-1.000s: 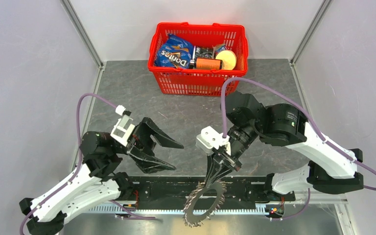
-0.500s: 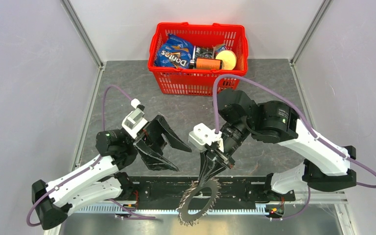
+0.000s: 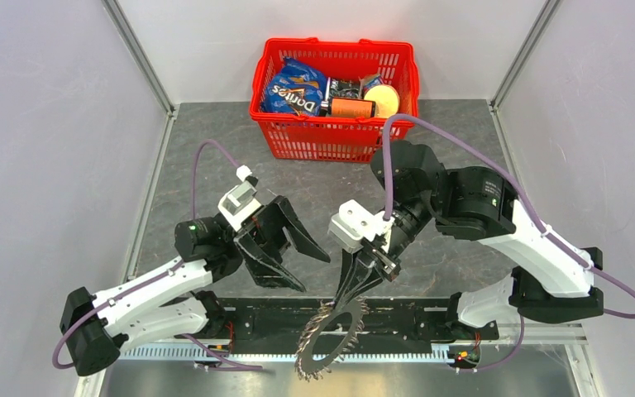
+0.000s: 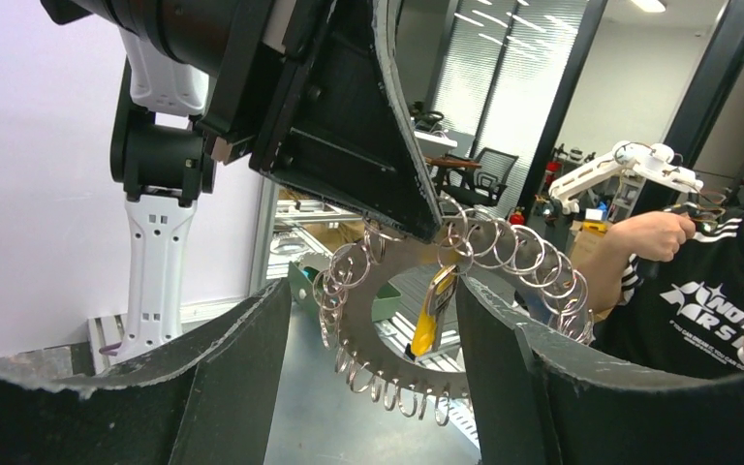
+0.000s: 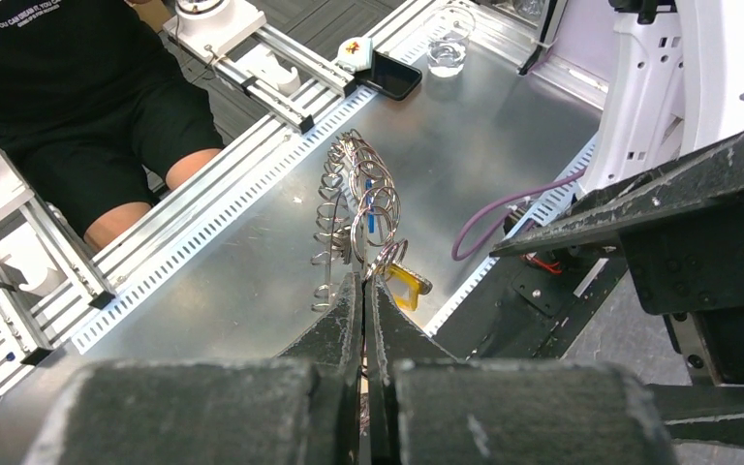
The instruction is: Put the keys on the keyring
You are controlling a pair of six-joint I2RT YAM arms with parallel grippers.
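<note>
The keyring (image 3: pixel 328 341), a flat dark ring fringed with wire loops, hangs over the table's near edge. My right gripper (image 3: pixel 352 291) is shut on its top rim. In the right wrist view the gripper (image 5: pixel 364 283) pinches the keyring (image 5: pixel 356 199) edge-on. A yellow-headed key (image 5: pixel 408 287) hangs beside the tips, and a blue key (image 5: pixel 372 221) shows among the loops. My left gripper (image 3: pixel 312 271) stands open just left of the ring, holding nothing. In the left wrist view the keyring (image 4: pixel 360 339) sits beyond the open fingers (image 4: pixel 242 368), and the yellow key (image 4: pixel 432 312) dangles in its hollow.
A red basket (image 3: pixel 335 141) of snack packs stands at the back centre. A black rail (image 3: pixel 417 318) runs along the near edge, with a metal bench (image 3: pixel 397 376) below it. Grey walls close in both sides.
My left arm has shifted slightly to the right, keeping its open gripper close to the keyring. The right gripper has shifted the keyring slightly left.
</note>
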